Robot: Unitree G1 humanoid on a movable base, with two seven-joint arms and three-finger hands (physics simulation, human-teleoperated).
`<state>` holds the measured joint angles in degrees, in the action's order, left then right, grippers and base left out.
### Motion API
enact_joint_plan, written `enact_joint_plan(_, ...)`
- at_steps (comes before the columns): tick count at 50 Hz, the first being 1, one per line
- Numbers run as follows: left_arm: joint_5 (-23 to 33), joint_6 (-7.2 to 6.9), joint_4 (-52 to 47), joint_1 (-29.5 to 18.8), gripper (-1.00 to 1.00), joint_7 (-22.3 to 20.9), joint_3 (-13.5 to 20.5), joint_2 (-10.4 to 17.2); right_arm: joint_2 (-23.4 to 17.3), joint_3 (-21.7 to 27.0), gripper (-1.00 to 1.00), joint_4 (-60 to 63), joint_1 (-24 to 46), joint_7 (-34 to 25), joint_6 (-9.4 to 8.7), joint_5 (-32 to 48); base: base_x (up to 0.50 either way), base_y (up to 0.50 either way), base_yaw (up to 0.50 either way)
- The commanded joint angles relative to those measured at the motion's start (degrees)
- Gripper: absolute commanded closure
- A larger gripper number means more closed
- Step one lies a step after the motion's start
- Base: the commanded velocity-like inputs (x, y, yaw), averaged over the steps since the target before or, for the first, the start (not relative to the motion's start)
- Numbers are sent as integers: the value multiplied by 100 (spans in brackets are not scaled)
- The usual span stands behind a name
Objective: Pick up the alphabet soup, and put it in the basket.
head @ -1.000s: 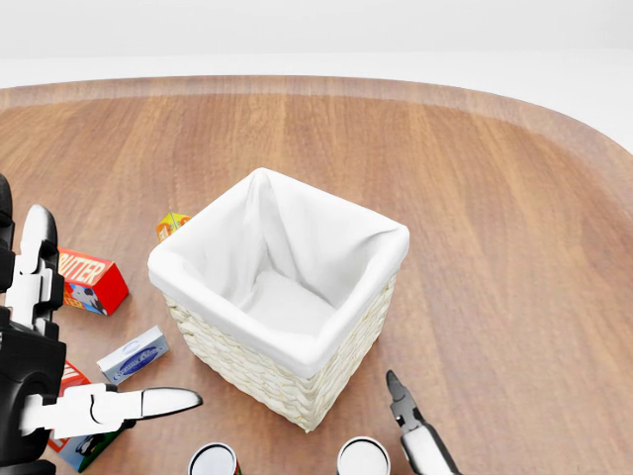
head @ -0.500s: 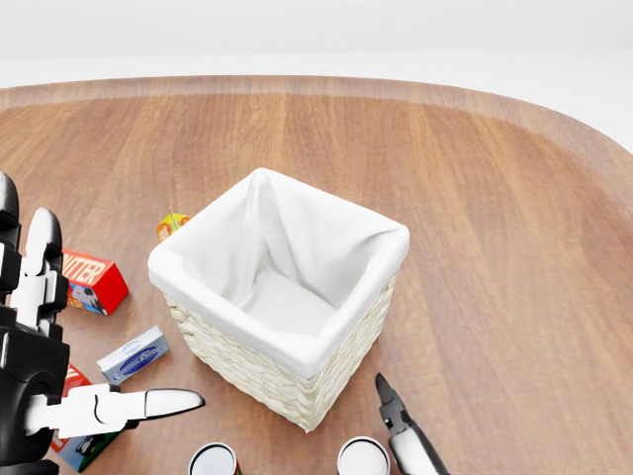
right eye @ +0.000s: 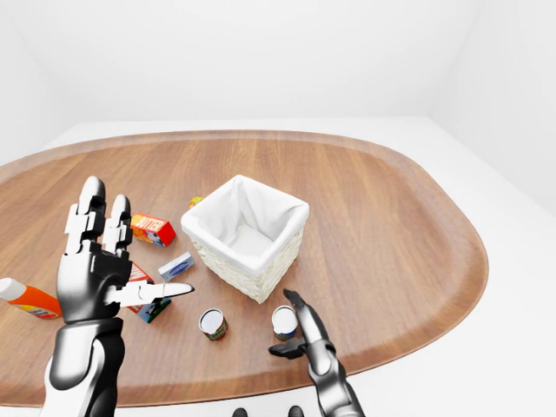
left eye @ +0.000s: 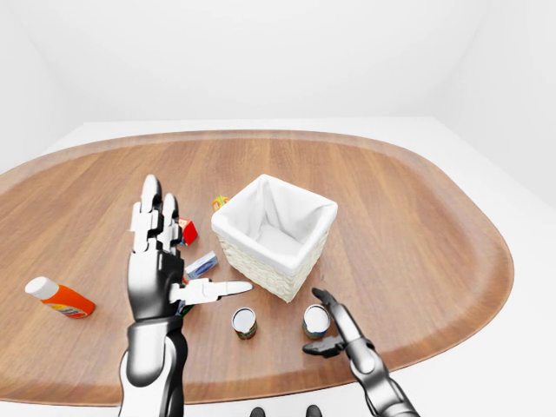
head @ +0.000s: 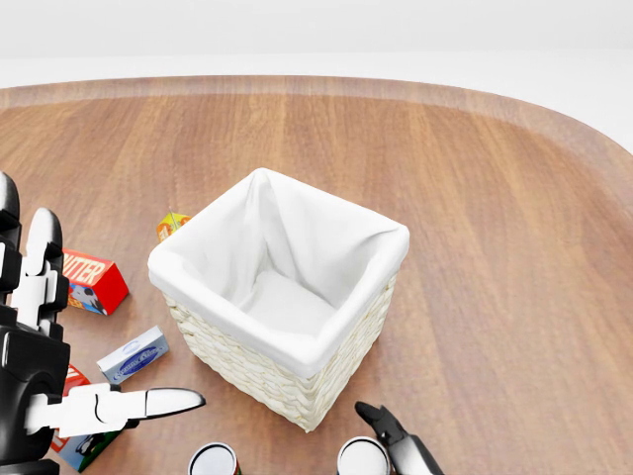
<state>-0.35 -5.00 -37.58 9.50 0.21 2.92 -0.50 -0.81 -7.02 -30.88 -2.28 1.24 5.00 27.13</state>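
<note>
Two small cans stand on the wooden table below the basket: a left can (left eye: 245,322) and a right can (left eye: 316,321). Their labels are too small to read, so I cannot tell which is the alphabet soup. The woven basket (left eye: 261,274) with a white cloth lining stands mid-table and looks empty. My right hand (left eye: 320,332) is open, its fingers standing along the right can's right side and its thumb below the can. My left hand (left eye: 178,252) is raised, open and holds nothing, left of the basket.
An orange bottle (left eye: 59,297) with a white cap lies at far left. A red butter box (head: 91,280), a blue-white box (head: 133,356) and a small yellow box (head: 172,225) lie left of the basket. Another box (head: 84,445) is partly hidden under my left hand.
My right hand has moved left and down in the head view, coming in beside the right can with its fingers curling. The left hand has hardly moved.
</note>
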Motion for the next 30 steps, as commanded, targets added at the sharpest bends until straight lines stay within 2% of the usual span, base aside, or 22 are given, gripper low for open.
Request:
enact_joint_plan(1,-3,0,-21,9,-100,-2,0,-1,6,-2,100,50,-51,-28,0,20,0,0,0)
enact_joint_plan(17,3,0,32,-5,-100,-7,11,2,-2,-19,100,102,-73,5,0,35,0,0,0)
enact_joint_plan(30,3,0,6,10,-100,-10,11,-2,-32,6,100,1332,-429,-203,0,-76,0,0,0)
